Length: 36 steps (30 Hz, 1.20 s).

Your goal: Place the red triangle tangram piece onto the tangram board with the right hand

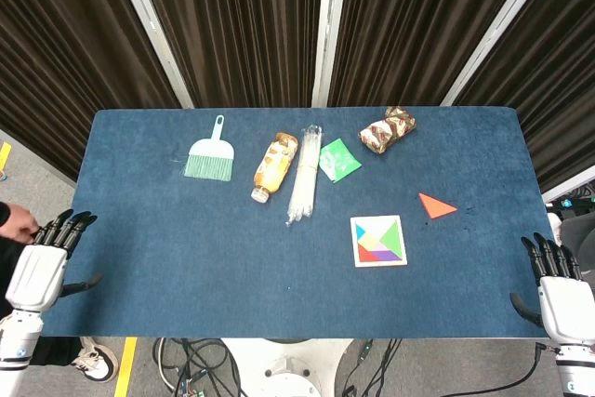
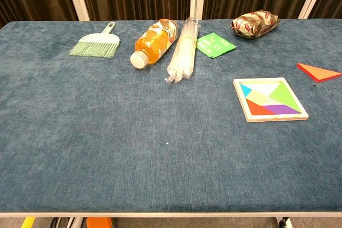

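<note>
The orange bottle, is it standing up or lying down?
Lying down. The orange bottle rests on its side on the table, white cap toward the near edge.

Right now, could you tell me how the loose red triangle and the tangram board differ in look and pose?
The red triangle is one plain-coloured, three-cornered piece; the tangram board is a square, pale-framed tray filled with many coloured pieces. The triangle is the smaller, and lies further from the robot and nearer the table's right edge than the board. Both lie flat on the blue table, apart, untouched by either hand.

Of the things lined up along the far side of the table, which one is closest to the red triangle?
The brown patterned wrapped packet, at the right end of that row. The green packet, straws, bottle and brush all lie further left of the red triangle.
</note>
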Each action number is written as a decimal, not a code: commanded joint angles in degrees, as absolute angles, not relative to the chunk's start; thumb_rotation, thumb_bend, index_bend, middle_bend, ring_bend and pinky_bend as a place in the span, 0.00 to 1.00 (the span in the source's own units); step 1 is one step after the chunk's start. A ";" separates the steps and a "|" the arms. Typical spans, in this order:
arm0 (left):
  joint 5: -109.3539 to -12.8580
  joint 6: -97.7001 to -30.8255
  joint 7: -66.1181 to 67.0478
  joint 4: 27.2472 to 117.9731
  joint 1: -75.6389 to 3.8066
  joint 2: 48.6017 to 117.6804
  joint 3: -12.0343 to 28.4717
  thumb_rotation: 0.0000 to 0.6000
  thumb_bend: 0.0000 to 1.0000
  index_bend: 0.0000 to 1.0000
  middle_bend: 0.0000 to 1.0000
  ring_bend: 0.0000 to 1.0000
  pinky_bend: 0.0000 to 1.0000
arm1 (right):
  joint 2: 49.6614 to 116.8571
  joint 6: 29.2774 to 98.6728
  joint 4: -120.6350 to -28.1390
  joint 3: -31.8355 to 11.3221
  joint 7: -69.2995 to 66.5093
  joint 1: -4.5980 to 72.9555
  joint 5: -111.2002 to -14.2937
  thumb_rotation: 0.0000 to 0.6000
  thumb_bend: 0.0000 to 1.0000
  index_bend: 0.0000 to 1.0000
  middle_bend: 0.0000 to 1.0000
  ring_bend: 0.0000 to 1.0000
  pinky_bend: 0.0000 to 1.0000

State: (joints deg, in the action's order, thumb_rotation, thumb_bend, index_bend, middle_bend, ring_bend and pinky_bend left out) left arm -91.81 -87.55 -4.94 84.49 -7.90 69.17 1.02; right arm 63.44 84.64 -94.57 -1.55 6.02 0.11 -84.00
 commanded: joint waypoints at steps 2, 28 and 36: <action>-91.87 -87.40 -4.75 84.64 -7.98 69.16 0.98 1.00 0.00 0.14 0.12 0.05 0.17 | 63.41 84.66 -94.51 -1.58 5.92 0.06 -83.88 1.00 0.18 0.00 0.00 0.00 0.00; -91.63 -85.54 -6.65 82.53 -8.34 70.22 0.20 1.00 0.00 0.14 0.12 0.05 0.17 | 62.35 64.60 -95.82 -9.53 7.71 11.88 -66.42 1.00 0.07 0.00 0.00 0.00 0.00; -91.45 -85.53 -7.49 81.69 -8.33 70.50 0.21 1.00 0.00 0.14 0.12 0.05 0.17 | 64.67 56.57 -94.51 -12.76 13.17 19.23 -54.09 1.00 0.04 0.00 0.00 0.00 0.00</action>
